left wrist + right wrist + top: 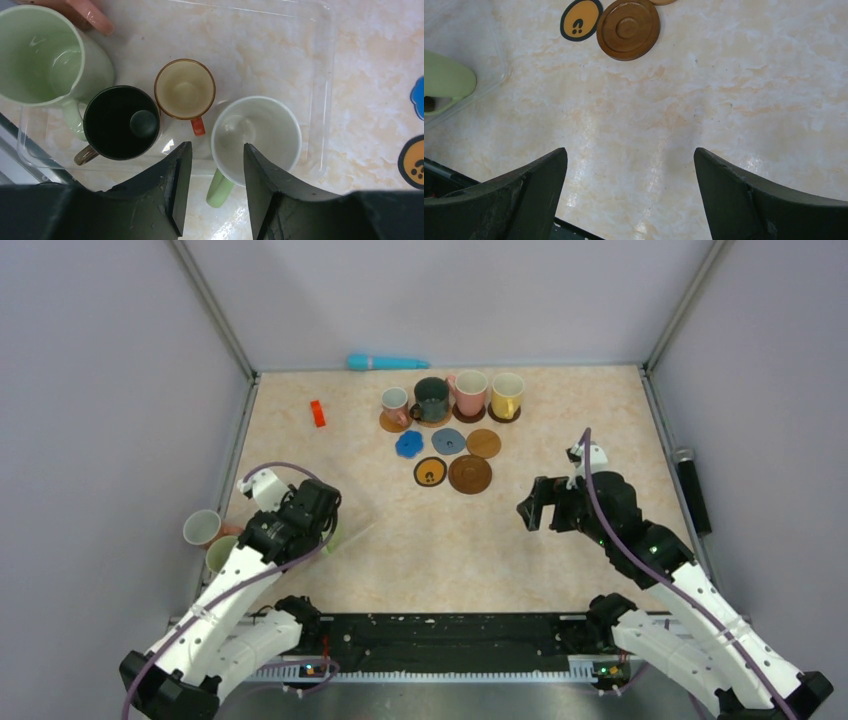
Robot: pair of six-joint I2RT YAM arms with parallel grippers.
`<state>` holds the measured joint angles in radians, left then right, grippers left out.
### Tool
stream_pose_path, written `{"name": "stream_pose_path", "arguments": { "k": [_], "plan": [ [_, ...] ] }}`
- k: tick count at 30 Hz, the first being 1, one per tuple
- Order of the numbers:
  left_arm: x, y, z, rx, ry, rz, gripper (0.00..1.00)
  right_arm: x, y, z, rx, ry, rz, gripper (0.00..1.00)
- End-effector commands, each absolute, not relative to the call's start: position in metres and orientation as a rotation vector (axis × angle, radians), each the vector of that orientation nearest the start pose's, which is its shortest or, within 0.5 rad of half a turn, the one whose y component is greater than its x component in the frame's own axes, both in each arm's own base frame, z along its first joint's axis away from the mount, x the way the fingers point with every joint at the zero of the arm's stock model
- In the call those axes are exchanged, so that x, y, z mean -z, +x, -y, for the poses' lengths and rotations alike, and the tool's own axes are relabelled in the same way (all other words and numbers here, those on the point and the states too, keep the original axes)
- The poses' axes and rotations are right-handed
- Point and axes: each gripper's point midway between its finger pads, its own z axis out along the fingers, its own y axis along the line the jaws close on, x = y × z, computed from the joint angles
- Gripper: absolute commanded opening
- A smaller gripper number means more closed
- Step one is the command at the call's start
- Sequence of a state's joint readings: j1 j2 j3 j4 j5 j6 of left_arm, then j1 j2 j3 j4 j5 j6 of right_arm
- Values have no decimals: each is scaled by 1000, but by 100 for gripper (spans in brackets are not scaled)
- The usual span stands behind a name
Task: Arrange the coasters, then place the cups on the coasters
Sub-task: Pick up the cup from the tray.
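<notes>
Got the left gripper [217, 147] roughly half open inside the clear tray [320, 75] by the table's [450, 540] left edge. Straddling the near rim of the white cup with the green handle [260, 135]: one finger outside the wall, the other over the inside. Looks like daylight on the outer side, so not clamped on anything. Can't tell about contact at the inner finger. Seeing a black cup [120, 122] and a red-handled cup [184, 90] just beside it.

Found the right gripper [629, 150] spread wide over bare tabletop, holding and touching nothing. Spotted a brown round coaster [628, 29] and a black-rimmed orange coaster [581, 20] just beyond it, both bare. Counting four cups [470, 392] on their coasters [503, 418] near the middle of the far edge.
</notes>
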<state>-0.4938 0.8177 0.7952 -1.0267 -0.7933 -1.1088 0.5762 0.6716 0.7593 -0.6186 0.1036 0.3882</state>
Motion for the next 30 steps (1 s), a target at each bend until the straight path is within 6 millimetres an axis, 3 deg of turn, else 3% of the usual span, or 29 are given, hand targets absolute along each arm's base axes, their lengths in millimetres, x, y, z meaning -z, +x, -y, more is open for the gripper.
{"name": "stream_pose_path", "arguments": {
  "k": [1,11,20,25,30],
  "plan": [
    [-147,205,-8,-245,-997,-2026,47,-207,210,-138,-502,-138,-2093,96],
    [-113,209,-6,-213,-1054,-2074,42,-208,209,-138,-510,-140,-2081,96],
    [-100,212,-8,-221,-1068,-2085,38,-207,209,-139,-517,-143,-2079,96],
    [-109,210,-11,-235,-1063,-2074,26,-207,209,-139,-515,-142,-2078,96],
    [-134,218,-11,-224,-993,-2055,6,-206,210,-140,-517,-144,-2078,96]
  ]
}}
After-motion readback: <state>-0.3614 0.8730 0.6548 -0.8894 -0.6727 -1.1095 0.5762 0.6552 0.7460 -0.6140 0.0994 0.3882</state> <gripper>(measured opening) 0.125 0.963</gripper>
